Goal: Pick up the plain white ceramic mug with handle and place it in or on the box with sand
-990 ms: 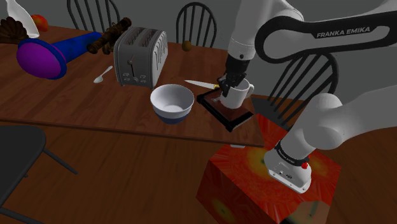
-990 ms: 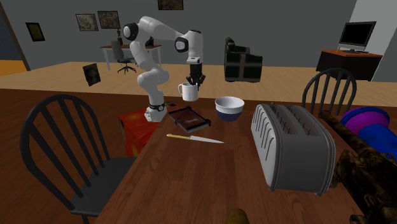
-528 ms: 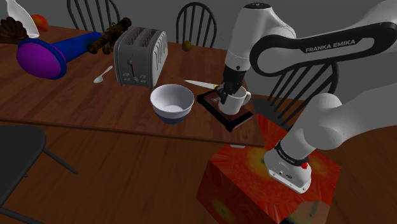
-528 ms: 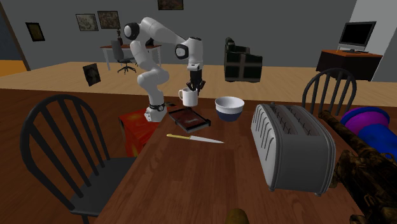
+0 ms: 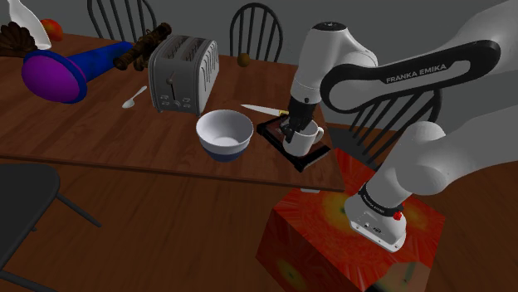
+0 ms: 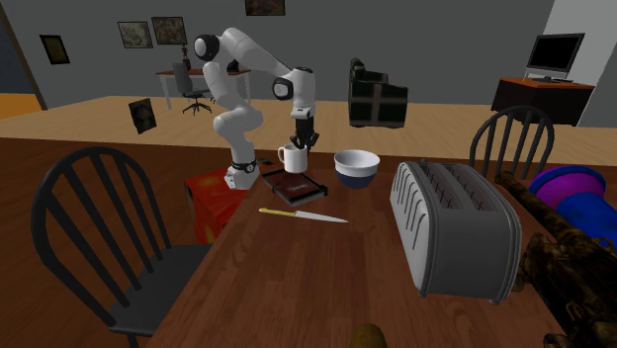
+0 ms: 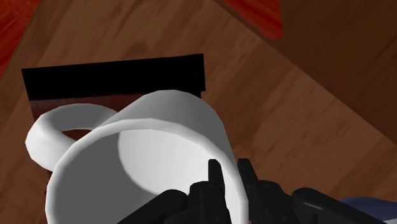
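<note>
While claw (image 5: 290, 130) pinches one white mug (image 5: 306, 139) over one box (image 5: 309, 158) | one bowl (image 5: 224, 133) | one toaster (image 5: 183, 75) | one knife (image 5: 264, 109)

A white bowl (image 5: 224, 133) with a dark blue foot is sitting on the brown wooden table (image 5: 83, 124) just beside the claw (image 5: 290, 131), to the shoulder view's left of it. A knife (image 5: 264, 109) with a yellowish handle is lying near the claw, just past it toward the table's far edge. A grey toaster (image 5: 183, 73) is standing farther off, beyond the bowl, and a pale spoon (image 5: 133, 100) is lying past the toaster, well apart from the claw. A purple and blue tube (image 5: 70, 70) is lying farther still that way. Dark spindle-back chairs (image 5: 256, 29) are standing behind the table. In the second exterior view a dark armchair (image 6: 376, 102) is standing well behind the claw, and a monitor (image 6: 554, 51) is sitting on a desk (image 6: 539, 94) far to its right.
</note>
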`<action>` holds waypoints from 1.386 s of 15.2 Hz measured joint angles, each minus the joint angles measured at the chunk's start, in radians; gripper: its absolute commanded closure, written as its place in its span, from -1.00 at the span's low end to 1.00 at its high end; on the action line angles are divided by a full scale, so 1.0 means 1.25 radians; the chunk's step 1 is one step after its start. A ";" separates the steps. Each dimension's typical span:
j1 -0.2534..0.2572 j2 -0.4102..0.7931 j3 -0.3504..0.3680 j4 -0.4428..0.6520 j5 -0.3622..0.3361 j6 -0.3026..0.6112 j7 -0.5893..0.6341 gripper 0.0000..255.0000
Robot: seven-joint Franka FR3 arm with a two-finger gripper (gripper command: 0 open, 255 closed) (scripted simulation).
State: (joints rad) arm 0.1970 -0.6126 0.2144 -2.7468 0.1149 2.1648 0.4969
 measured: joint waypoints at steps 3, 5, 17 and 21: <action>0.000 0.002 0.000 0.000 0.000 0.002 0.000 1.00; 0.000 0.002 0.000 0.000 0.000 0.003 0.000 1.00; 0.000 -0.044 -0.010 0.063 -0.005 -0.105 -0.001 -1.00; 0.000 -0.046 -0.012 0.072 -0.006 -0.118 -0.001 -1.00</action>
State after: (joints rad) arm 0.1965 -0.6708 0.1994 -2.6563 0.1068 2.0173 0.4956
